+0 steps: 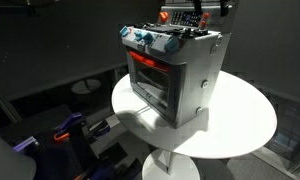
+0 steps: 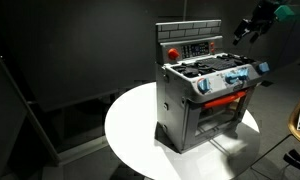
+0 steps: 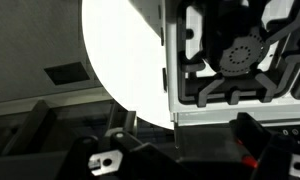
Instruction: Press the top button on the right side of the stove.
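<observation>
The stove (image 1: 175,75) is a small grey-silver toy oven with blue-white knobs on its top front edge, a red-orange handle and a dark back panel. It stands on a round white table (image 1: 240,125) and shows in both exterior views (image 2: 205,95). My gripper (image 2: 244,31) hangs in the air above the stove's burners, touching nothing. In the wrist view the stove's black burner grates (image 3: 240,50) lie below, and the two fingers (image 3: 185,150) stand wide apart and empty.
The white table top (image 2: 130,130) extends round the stove and shows in the wrist view (image 3: 120,50). Dark walls and floor surround it. Blue and dark clutter (image 1: 65,130) lies on the floor beside the table's pedestal.
</observation>
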Tool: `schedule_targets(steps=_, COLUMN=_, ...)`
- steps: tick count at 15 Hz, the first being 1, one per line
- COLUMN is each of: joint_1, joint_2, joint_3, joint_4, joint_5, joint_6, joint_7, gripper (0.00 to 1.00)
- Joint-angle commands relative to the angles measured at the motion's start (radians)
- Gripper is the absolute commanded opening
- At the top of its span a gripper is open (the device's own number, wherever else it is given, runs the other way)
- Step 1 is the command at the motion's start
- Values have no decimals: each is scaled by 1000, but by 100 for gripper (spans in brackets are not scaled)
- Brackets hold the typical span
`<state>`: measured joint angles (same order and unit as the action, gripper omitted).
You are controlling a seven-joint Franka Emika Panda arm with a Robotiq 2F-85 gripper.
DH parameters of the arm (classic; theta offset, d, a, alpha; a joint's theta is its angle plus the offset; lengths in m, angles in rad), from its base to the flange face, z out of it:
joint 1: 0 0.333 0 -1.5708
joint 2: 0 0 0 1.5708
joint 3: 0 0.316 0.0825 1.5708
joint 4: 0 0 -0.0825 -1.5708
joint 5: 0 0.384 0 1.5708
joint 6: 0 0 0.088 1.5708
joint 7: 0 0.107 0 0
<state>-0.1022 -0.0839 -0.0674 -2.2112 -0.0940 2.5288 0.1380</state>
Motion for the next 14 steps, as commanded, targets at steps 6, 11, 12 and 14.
schedule_targets(steps=6, joint_1=38, joint_2=150, joint_3=9, joint_4=111, joint_5=-20, joint_6=129, joint_7=101, gripper=100)
schedule_targets(steps=11, joint_1=56, joint_2=188, joint_3=-1, joint_4=150, joint_5=-47, joint_6=165, joint_7=142, gripper=100)
schedule_targets(steps=12, joint_1=58, joint_2=193, joint_3=-3, joint_4=159, joint_5=-53, joint_6=167, joint_7=152, gripper=100)
schedule_targets(steps=14, joint_1=61, joint_2=204, joint_3=-8, joint_4=174, joint_5=-66, joint_6=166, joint_7=171, gripper=100)
